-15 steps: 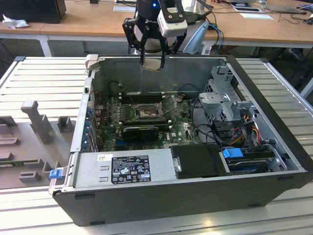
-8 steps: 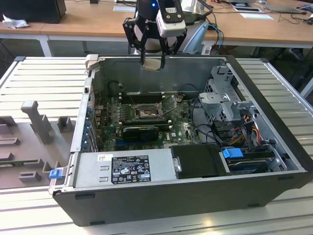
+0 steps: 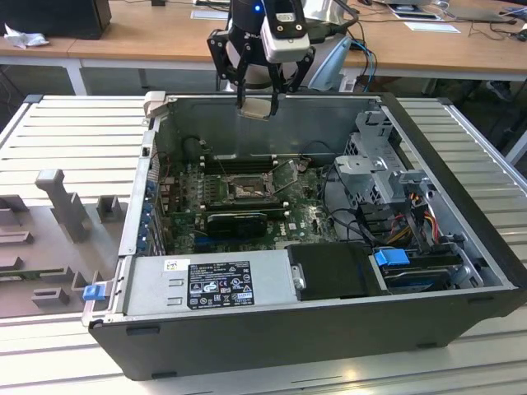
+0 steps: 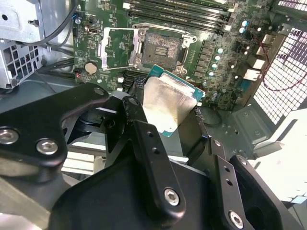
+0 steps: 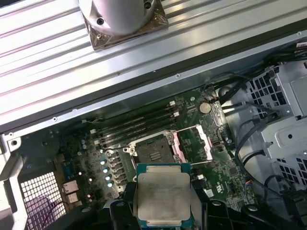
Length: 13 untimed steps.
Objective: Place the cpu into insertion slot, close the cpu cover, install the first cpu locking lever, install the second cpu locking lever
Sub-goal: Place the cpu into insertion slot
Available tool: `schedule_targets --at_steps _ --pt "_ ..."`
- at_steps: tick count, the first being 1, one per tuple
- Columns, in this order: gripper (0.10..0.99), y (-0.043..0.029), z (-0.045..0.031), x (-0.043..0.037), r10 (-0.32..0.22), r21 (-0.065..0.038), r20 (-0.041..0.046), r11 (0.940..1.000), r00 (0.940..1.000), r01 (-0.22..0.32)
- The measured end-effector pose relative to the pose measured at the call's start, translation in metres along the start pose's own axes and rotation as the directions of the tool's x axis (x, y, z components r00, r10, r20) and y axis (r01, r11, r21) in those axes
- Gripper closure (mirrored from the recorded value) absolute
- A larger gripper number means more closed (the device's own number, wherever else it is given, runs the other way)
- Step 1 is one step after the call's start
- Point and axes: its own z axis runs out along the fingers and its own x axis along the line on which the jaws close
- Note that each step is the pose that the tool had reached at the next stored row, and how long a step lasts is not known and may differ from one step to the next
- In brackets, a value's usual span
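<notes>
Two black fingers (image 4: 144,139) of the gripper (image 3: 258,102) are pinching the cpu (image 3: 257,109), a small flat square chip with a silvery-grey metal top and a thin green edge, by two opposite sides; the jaws are pressing onto the chip, which is lying flat between them with its metal top facing the wrist cameras. The gripper is hanging over the open side of a grey and black metal computer case (image 3: 346,105) that is lying on its side. Below the gripper, well apart from the chip, a green motherboard (image 3: 306,211) is covering the floor of the case; in its middle the insertion slot (image 5: 154,149), a square black-rimmed socket, is showing its golden-brown contact field bare. The cpu cover (image 5: 194,143), a thin silvery square metal frame with an open centre, is lying swung open just beside the slot; long black memory slots (image 5: 134,125) are running along another side of it. Farther out from the gripper, a grey power supply box with white labels (image 3: 206,284) is sitting inside the case; a grey metal drive cage (image 3: 375,164) with black cables is standing at the exterior view's right. The case is resting on a ribbed silvery metal table (image 3: 74,132).
</notes>
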Motion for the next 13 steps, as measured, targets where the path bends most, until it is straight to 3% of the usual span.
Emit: schedule_targets --at_steps 13 --pt "0.557 0.0000 0.0000 0.0000 0.065 -0.001 0.0058 0.9979 0.9979 -0.065"
